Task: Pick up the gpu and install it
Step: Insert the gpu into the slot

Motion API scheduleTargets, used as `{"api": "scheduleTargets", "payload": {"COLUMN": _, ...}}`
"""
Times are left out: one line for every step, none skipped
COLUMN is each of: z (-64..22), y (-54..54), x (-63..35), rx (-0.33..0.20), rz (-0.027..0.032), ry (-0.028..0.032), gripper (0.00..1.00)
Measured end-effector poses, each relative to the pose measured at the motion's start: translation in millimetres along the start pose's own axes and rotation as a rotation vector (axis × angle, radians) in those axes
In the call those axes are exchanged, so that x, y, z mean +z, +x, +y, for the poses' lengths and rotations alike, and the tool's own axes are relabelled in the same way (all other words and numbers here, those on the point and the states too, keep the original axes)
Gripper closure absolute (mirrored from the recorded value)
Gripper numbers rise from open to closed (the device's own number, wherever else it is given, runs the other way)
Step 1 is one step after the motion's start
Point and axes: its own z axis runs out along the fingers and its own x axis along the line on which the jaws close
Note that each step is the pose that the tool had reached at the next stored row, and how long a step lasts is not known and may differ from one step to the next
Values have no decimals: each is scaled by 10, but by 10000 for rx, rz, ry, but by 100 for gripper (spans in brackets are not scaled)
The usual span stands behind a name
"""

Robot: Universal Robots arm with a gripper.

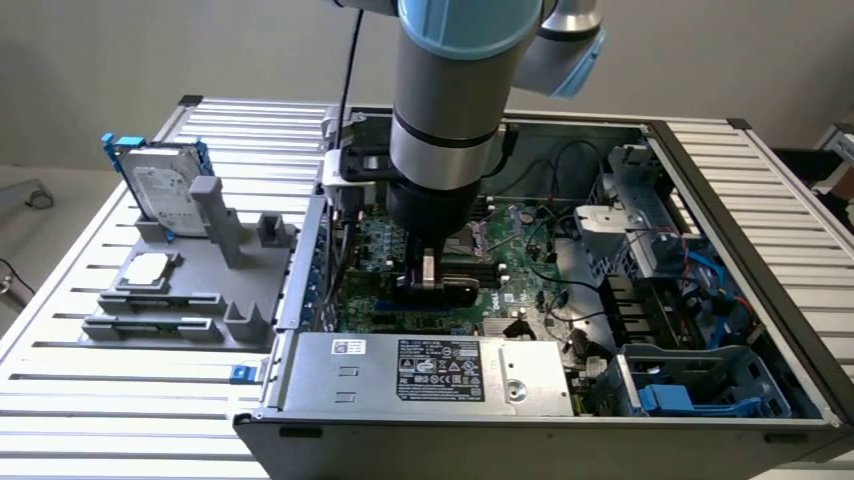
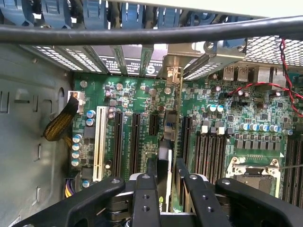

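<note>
The end effector (image 2: 166,169) hides the near end of the gpu (image 2: 170,132).

The exterior view looks steeply down from afar, case (image 1: 534,450) toward 3 o'clock; the wrist view closely faces the shared motherboard (image 1: 514,235) (image 2: 132,92).

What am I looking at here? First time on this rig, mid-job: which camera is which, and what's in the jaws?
The thick grey column in the exterior view is the robot arm, reaching down into an open computer case. That camera stands off the arm; the other sits on the wrist, looking past the gripper at the green motherboard. The jaws are shut on the gpu, held edge-on over the long slots; whether it is seated I cannot tell. At the exterior view's left, a grey holder carries a hard drive in a blue frame and a small square chip.
</note>
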Motion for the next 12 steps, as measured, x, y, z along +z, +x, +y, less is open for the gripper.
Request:
{"api": "scheduleTargets", "payload": {"z": 0, "y": -1, "x": -7, "rx": -3, "rz": 0, "ry": -2, "gripper": 74}}
{"api": "scheduleTargets", "payload": {"z": 0, "y": -1, "x": -16, "rx": -6, "rz": -2, "ry": -1, "gripper": 74}}
{"api": "scheduleTargets", "payload": {"z": 0, "y": -2, "x": -25, "rx": -12, "rz": -2, "ry": -2, "gripper": 74}}
{"api": "scheduleTargets", "payload": {"z": 0, "y": -3, "x": -33, "rx": -17, "rz": 0, "ry": -2, "gripper": 74}}
{"api": "scheduleTargets", "payload": {"z": 0, "y": -3, "x": -35, "rx": -23, "rz": -1, "ry": -2, "gripper": 74}}
{"api": "scheduleTargets", "payload": {"z": 0, "y": -3, "x": -35, "rx": -30, "rz": -1, "ry": -2, "gripper": 74}}
{"api": "scheduleTargets", "payload": {"z": -1, "y": -3, "x": -36, "rx": -39, "rz": -1, "ry": -3, "gripper": 74}}
{"api": "scheduleTargets", "payload": {"z": 0, "y": -3, "x": -36, "rx": -46, "rz": -1, "ry": -6, "gripper": 74}}
{"api": "scheduleTargets", "payload": {"z": 0, "y": -3, "x": -36, "rx": -52, "rz": 1, "ry": -11, "gripper": 74}}
{"api": "scheduleTargets", "payload": {"z": 0, "y": -3, "x": -37, "rx": -59, "rz": 4, "ry": -17, "gripper": 74}}
{"api": "scheduleTargets", "payload": {"z": 0, "y": -3, "x": -37, "rx": -66, "rz": 5, "ry": -22, "gripper": 74}}
{"api": "scheduleTargets", "payload": {"z": 0, "y": -3, "x": -36, "rx": -71, "rz": 8, "ry": -29, "gripper": 74}}
